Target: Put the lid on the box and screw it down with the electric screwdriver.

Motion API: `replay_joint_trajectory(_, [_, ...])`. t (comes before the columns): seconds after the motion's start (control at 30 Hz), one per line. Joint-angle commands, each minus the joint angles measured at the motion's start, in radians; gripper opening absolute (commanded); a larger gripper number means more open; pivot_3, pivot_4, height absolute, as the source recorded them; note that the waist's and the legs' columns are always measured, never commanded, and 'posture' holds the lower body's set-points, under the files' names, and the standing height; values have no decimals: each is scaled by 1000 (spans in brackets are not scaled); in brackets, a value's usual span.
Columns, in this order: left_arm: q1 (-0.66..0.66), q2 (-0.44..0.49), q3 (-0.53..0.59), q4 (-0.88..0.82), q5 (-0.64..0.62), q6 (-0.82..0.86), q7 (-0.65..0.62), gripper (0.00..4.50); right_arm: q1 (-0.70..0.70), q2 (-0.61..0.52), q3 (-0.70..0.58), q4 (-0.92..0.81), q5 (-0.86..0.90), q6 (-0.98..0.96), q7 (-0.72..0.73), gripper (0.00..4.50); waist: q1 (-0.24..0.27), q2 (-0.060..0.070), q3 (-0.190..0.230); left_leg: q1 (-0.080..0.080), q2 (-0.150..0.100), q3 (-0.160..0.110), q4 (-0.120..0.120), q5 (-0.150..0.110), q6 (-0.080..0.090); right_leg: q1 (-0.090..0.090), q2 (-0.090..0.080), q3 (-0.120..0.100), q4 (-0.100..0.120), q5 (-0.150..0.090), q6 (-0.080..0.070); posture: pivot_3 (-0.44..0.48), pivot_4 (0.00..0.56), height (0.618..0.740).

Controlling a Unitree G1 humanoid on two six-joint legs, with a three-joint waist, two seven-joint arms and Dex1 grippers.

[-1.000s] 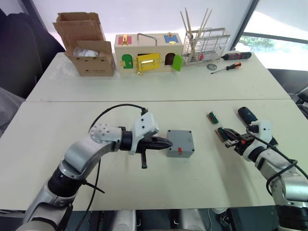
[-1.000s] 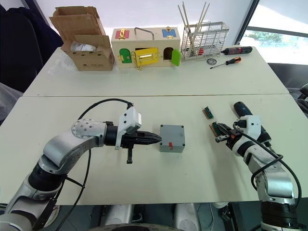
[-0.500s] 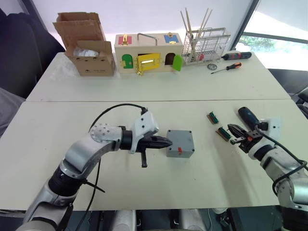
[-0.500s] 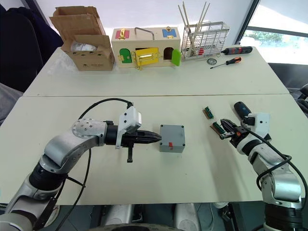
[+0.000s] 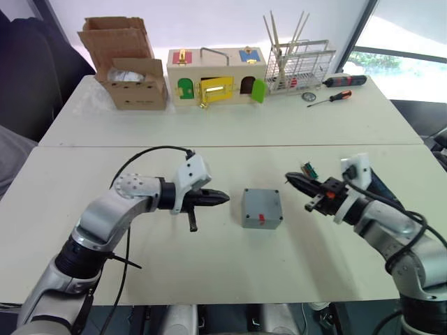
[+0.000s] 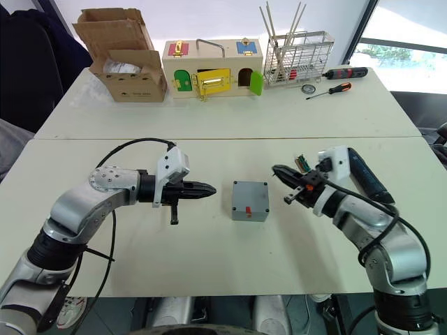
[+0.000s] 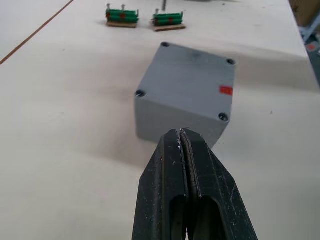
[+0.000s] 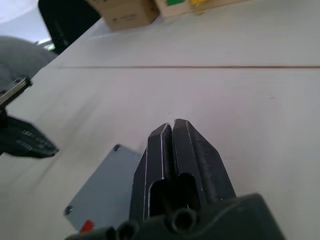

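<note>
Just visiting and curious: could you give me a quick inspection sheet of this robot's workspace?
Surface: two pale tables pushed together, seam across the middle.
Job's things: lid on grey box; electric screwdriver lies behind the right arm.
Clutter: cardboard box, wooden box with coloured doors, wire rack, two hand screwdrivers, two green connector blocks.
Grippers: left gripper shut, short of the box; right gripper shut, above the table.
Cables: black cable looping over the left arm.
Surroundings: window at right.
</note>
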Motion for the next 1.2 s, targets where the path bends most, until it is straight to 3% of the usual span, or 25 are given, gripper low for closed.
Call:
replay_joint_trajectory(0.03, [-5, 8, 22, -31, -7, -5, -1, 0, -10, 0, 5, 13, -12, -35, 17, 43, -2, 0, 0, 0, 0, 0, 0, 0, 0, 0, 0, 0, 0, 0, 0, 0, 150, 728])
replay_joint_trajectory(1.2, [6, -5, 5, -48, 0, 1, 16, 0, -14, 15, 26, 8, -16, -36, 9, 43, -2, 0, 0, 0, 0, 0, 0, 1, -2, 0, 0, 0, 0, 0, 0, 0, 150, 728])
